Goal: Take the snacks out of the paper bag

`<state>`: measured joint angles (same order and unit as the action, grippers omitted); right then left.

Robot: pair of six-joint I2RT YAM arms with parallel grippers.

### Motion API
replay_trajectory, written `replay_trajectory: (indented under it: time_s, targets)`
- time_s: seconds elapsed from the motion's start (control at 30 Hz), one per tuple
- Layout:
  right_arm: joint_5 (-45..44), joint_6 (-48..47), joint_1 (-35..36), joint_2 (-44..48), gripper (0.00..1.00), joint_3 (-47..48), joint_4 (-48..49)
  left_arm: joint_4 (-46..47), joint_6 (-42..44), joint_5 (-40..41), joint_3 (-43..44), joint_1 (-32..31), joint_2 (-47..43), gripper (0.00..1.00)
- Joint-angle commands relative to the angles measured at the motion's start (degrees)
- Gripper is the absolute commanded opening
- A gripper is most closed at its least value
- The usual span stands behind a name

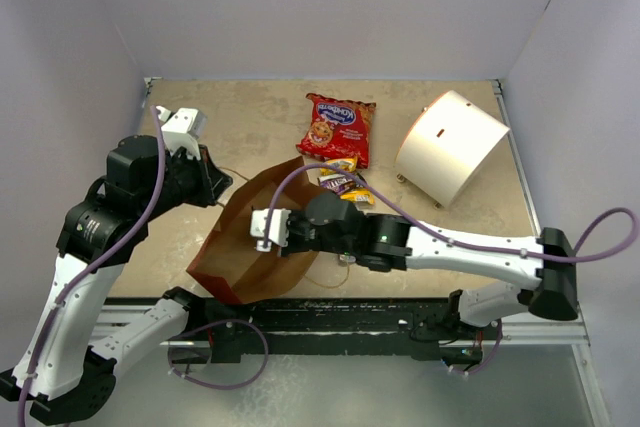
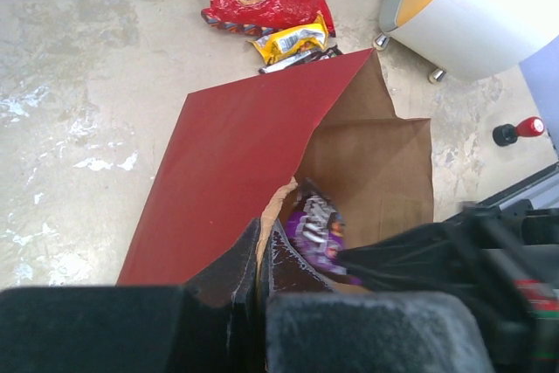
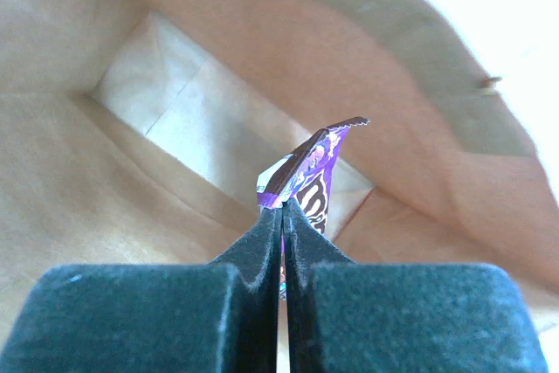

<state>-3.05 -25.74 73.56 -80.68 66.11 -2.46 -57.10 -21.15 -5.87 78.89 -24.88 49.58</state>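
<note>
The paper bag (image 1: 240, 252) stands upright, red outside, brown inside (image 3: 131, 181). My left gripper (image 1: 222, 187) is shut on the bag's rim (image 2: 278, 203) and holds the mouth open. My right gripper (image 3: 281, 209) reaches into the bag and is shut on the corner of a purple candy packet (image 3: 313, 168), which also shows in the left wrist view (image 2: 316, 229). The right gripper (image 1: 264, 230) sits at the bag's mouth. The red cookie bag (image 1: 338, 129) lies on the table behind the paper bag, with a yellow packet (image 2: 293, 39) and another small pack (image 1: 345, 185) next to it.
A white cylinder (image 1: 452, 145) stands at the back right. A small red-capped black object (image 2: 517, 131) lies near the table's right front. The right arm (image 1: 470, 245) stretches across the front of the table. Walls close in the back and sides.
</note>
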Motion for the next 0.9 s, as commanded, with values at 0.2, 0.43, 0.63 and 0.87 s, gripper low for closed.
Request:
replay_trajectory:
  time_s: [0.2,0.43,0.63,0.87]
  targets:
    - [-12.1,1.7,0.2,14.4,0.0,5.4,3.7,1.5,1.8,6.0,1.6,-0.1,2.7,0.0]
    - [-24.3,-4.3,-7.9,17.1,0.0,10.1,8.8,-2.5,-3.0,21.4,2.1,-0.1,3.8,0.0]
    - [-22.7,-4.0,-19.4,18.4,0.0,5.8,6.4,-3.8,-4.8,31.6,1.9,0.0,4.5,0.0]
    - [-13.3,-9.3,-28.5,14.8,0.0,-0.1,1.5,-5.2,-7.4,39.8,2.6,0.0,6.4,0.02]
